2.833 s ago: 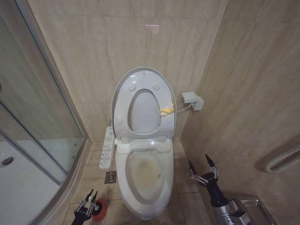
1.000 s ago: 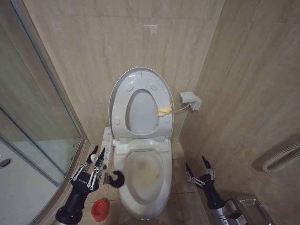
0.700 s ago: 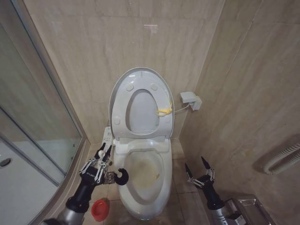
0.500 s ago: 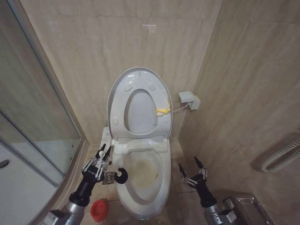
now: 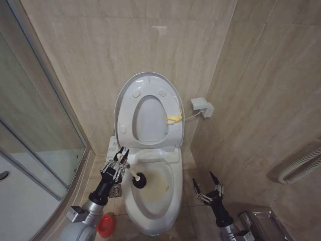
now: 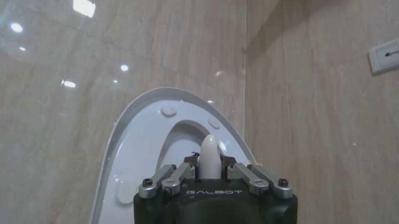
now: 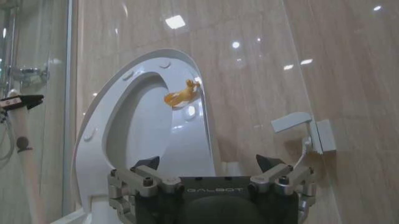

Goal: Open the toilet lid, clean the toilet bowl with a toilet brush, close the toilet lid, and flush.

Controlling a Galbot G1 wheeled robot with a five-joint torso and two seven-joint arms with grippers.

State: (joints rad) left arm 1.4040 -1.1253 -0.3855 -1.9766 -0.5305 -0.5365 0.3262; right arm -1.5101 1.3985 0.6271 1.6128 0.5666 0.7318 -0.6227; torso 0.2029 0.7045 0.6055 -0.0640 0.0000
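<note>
Toilet bowl [image 5: 150, 221] sits center on the floor, back against the rear wall, brownish-yellow stain [image 5: 159, 182] inside. Toilet lid [image 5: 131, 108] is up, leaning on the rear wall with the seat ring [image 5: 150, 142] raised flat against it; yellow loop [image 5: 174, 119] hangs at the lid's right edge. In the left wrist view the lid [image 6: 134, 154] rises straight ahead of the gripper; in the right wrist view the lid [image 7: 93, 121] and loop [image 7: 181, 96] stand ahead too.

Shower enclosure glass [image 5: 35, 125] closes off the left side. Tiled side wall closes the right, with a small white wall box [image 5: 201, 107] just right of the lid. Button panel [image 5: 111, 147] runs along the bowl's left side. Floor gaps either side of the bowl are narrow.

Left gripper [image 5: 120, 161] is at the bowl's left rim, just in front of the button panel, fingers clamped on the toilet brush [image 5: 137, 179] handle. Left wrist view shows the pale handle end [image 6: 210, 156] sticking up between the closed-in fingers. Dark brush head is over the rim, inside the bowl's upper left, near the stain; contact with ceramic unclear.

Right gripper [image 5: 206, 191] hangs low over the floor strip right of the bowl, fingers spread wide, holding nothing, clear of bowl and wall.

Red holder cup [image 5: 104, 224] sits on the floor left of the bowl front, beside the left arm.
</note>
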